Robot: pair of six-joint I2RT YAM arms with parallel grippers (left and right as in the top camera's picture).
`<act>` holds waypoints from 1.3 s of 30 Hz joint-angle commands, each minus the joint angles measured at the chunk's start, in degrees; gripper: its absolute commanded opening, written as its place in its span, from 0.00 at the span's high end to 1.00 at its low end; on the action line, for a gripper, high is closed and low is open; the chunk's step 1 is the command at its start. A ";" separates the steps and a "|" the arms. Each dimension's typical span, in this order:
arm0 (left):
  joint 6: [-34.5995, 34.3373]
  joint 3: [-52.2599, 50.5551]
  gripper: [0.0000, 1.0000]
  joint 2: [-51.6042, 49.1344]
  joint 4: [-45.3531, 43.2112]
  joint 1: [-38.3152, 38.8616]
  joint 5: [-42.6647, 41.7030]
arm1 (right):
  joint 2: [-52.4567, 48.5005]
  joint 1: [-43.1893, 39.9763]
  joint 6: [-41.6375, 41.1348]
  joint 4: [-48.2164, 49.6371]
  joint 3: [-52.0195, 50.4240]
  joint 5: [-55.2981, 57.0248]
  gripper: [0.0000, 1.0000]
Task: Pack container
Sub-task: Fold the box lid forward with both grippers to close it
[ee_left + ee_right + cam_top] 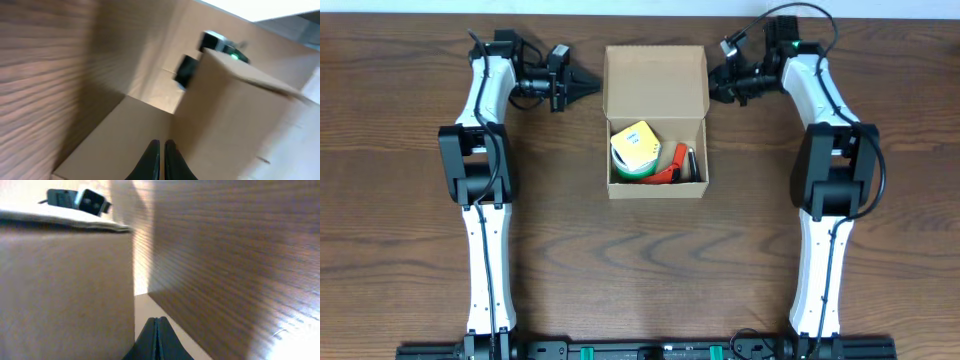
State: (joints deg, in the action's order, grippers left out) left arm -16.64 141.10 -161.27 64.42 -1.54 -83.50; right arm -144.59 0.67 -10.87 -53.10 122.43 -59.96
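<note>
The cardboard box (656,185) lies open. The left claw (596,87) and right claw (713,88), both clenched on nothing, sit beside the side edges of its flap (656,80).

Container (657,190) open from above, flap lid (655,80) standing between left end effector (592,88) and right end effector (717,84)

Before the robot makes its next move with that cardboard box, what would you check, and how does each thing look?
1. Lid flap of the container open, contents uncovered: ok.
2. Yellow-green roll and red item inside the walls: ok.
3. Nothing poking above the rim: cannot tell.
4. Left tool shut and empty, beside the flap's left edge: ok.
5. Right tool shut and empty, beside the flap's right edge: ok.
6. Either tool touching the flap: cannot tell.
</note>
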 commanded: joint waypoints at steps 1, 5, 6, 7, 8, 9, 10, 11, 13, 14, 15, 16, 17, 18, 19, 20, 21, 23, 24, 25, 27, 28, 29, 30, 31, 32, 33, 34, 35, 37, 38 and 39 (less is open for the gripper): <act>-1.95 0.50 0.94 0.26 0.31 0.59 4.68 | 1.86 0.11 2.34 -1.11 0.52 -0.26 0.99; -2.64 0.50 0.94 0.26 -0.35 1.44 3.58 | 1.90 0.44 3.72 -2.71 0.57 -0.48 0.99; -2.51 0.50 0.94 0.26 -0.66 1.64 2.01 | 1.95 0.55 4.15 -3.10 0.59 -0.48 0.99; -2.16 0.50 0.94 0.26 -1.22 1.90 -0.24 | 2.16 0.70 4.72 -3.61 0.59 -0.44 0.99; -1.68 0.50 0.94 0.26 -2.25 2.27 -3.02 | 2.29 0.87 5.44 -4.04 0.59 -0.42 0.99; -1.55 0.52 0.94 0.31 -2.86 2.49 -4.52 | 2.80 1.05 6.05 -4.48 0.59 -0.20 0.99; -1.49 0.52 0.94 0.52 -3.26 2.73 -5.40 | 3.17 1.22 6.73 -4.81 0.59 0.39 0.99; -1.11 0.52 0.94 0.81 -3.39 2.99 -5.51 | 4.00 1.42 6.91 -5.40 0.59 1.99 0.99; 0.09 0.52 0.94 1.73 -3.41 3.23 -5.49 | 5.66 1.70 7.87 -6.49 0.59 4.79 0.99; 0.59 0.52 0.94 2.32 -3.32 3.30 -5.03 | 6.56 1.88 8.04 -6.91 0.59 6.08 0.99; 0.63 0.52 0.94 3.17 -2.97 3.30 -3.74 | 7.56 2.05 8.22 -7.28 0.59 7.67 0.99; 0.83 0.52 0.94 4.11 -2.71 3.30 -2.58 | 8.61 2.19 8.20 -7.63 0.59 9.27 0.99; 0.90 0.52 0.94 5.27 -2.45 3.30 -1.09 | 9.51 2.32 8.22 -7.89 0.59 10.47 0.98; 0.98 0.52 0.94 6.51 -2.05 3.30 0.37 | 10.80 2.40 8.28 -8.22 0.59 11.67 0.99; 1.27 0.52 0.94 7.85 -1.77 3.30 1.33 | 11.78 2.47 8.41 -8.52 0.59 12.48 0.99; 1.27 0.52 0.94 8.94 -1.55 3.30 2.36 | 12.61 2.49 8.41 -8.85 0.59 12.96 0.99; 1.29 0.52 0.94 10.23 -1.22 3.30 3.48 | 13.49 2.49 8.44 -9.14 0.59 13.14 0.99; 1.25 0.52 0.94 12.55 -0.81 3.28 4.85 | 14.99 2.49 8.41 -9.57 0.59 13.09 0.99; 1.27 0.52 0.94 13.73 -0.35 3.28 5.51 | 15.76 2.54 8.44 -9.86 0.59 13.11 0.99; 1.46 0.52 0.94 14.73 0.28 3.21 6.05 | 16.50 2.60 8.46 -10.12 0.59 13.11 0.99; 2.73 0.52 0.94 17.03 2.95 3.04 7.30 | 17.73 2.93 8.85 -10.58 0.59 13.11 0.99; 3.63 0.52 0.95 17.94 4.66 3.02 8.50 | 18.25 3.15 8.92 -10.95 0.59 13.40 0.99; 5.05 0.52 0.94 18.97 6.97 2.95 9.94 | 18.75 3.37 9.38 -11.41 0.59 13.44 0.99; 6.71 0.52 0.94 19.85 9.11 2.95 11.34 | 19.10 3.58 9.79 -11.87 0.59 13.49 0.99; 8.28 0.52 0.94 20.61 11.28 2.97 12.76 | 19.45 3.82 9.97 -12.31 0.59 13.55 0.99; 10.14 0.52 0.94 21.51 14.19 2.97 14.62 | 19.78 4.17 10.40 -12.79 0.59 13.55 0.99; 11.61 0.52 0.94 22.03 16.17 2.97 15.72 | 20.11 4.46 10.67 -13.14 0.59 13.92 0.99; 13.29 0.52 0.94 22.51 18.38 2.97 16.79 | 20.39 4.81 10.71 -13.42 0.59 14.86 0.99; 14.56 0.52 0.94 22.95 20.50 2.95 17.73 | 20.65 5.16 10.75 -13.70 0.59 15.72 0.99; 17.22 0.52 0.94 23.30 24.30 2.95 19.54 | 21.27 6.19 11.02 -14.49 0.59 17.44 0.99; 18.32 0.52 0.94 23.30 26.23 2.95 20.63 | 21.51 6.64 11.19 -14.75 0.59 17.99 0.99; 19.71 0.52 0.94 23.30 28.28 2.97 21.62 | 21.79 7.17 11.45 -15.08 0.59 18.38 0.99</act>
State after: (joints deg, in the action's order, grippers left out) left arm -3.86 141.18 -139.04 90.00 1.87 -67.33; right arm -125.73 5.85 -1.45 -67.66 122.48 -43.40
